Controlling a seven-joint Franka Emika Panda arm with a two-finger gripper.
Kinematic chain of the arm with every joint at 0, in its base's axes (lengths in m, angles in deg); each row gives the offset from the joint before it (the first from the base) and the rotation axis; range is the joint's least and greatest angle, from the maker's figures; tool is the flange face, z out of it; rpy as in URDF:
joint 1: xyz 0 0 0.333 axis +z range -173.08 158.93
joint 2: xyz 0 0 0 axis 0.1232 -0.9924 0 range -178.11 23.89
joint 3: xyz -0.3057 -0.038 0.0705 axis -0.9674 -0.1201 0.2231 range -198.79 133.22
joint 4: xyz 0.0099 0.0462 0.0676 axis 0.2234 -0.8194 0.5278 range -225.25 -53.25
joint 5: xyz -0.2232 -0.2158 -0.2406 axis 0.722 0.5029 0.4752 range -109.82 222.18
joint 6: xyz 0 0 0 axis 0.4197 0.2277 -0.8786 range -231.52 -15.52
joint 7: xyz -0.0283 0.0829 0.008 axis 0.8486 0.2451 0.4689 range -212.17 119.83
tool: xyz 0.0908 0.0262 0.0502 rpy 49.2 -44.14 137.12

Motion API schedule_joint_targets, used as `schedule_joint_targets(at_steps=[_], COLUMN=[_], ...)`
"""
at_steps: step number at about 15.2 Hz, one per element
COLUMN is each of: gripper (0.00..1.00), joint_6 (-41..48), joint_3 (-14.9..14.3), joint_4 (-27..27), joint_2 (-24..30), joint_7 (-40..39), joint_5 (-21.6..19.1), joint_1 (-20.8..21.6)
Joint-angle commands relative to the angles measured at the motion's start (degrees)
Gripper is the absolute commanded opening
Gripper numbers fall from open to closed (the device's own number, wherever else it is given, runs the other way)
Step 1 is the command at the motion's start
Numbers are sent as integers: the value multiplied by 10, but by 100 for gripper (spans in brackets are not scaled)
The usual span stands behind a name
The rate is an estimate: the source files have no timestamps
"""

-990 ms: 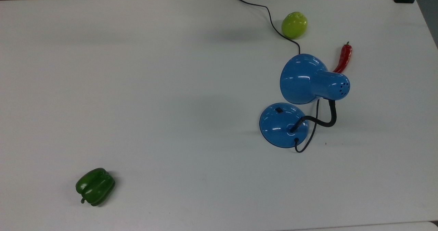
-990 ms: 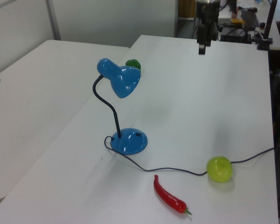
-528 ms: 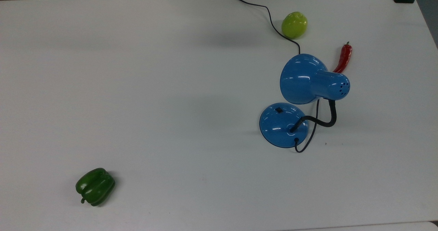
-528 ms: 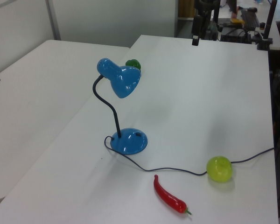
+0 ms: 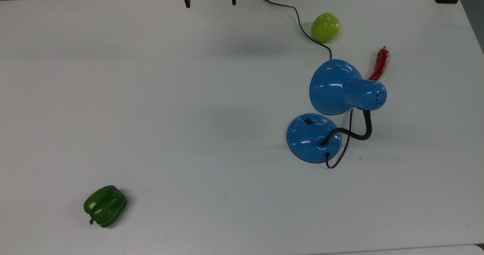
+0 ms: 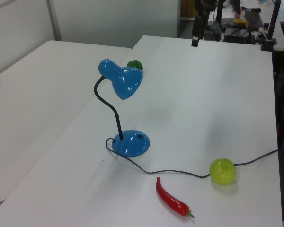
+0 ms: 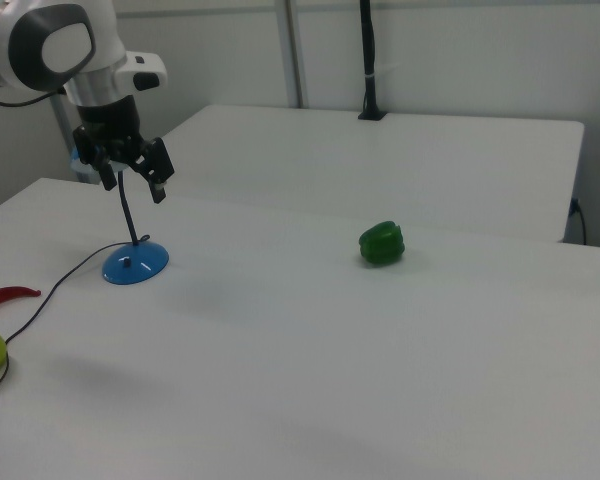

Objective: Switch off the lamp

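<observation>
Gripper had edged in over the table's far edge, fingers spread and empty, well apart from the lamp; switch untouched.

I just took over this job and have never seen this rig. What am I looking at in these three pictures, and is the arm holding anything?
It is one robot arm with a two-finger gripper, open and holding nothing, up in the air. The top view looks straight down on the white table; the left and right views look across it from opposite sides. On the table stand a blue lamp, its switch on the round base, with a black cord trailing away. Around it lie a lime-green fruit, a red chilli and, far off, a green pepper.
</observation>
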Motion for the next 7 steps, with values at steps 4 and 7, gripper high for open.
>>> schedule_joint_targets(at_steps=[4,7], gripper=[100,100], joint_6=[-10,-10], joint_3=[19,20], joint_4=[-22,-22], joint_2=[10,9], joint_7=[-13,-13], joint_5=[1,1], joint_1=[-8,-7])
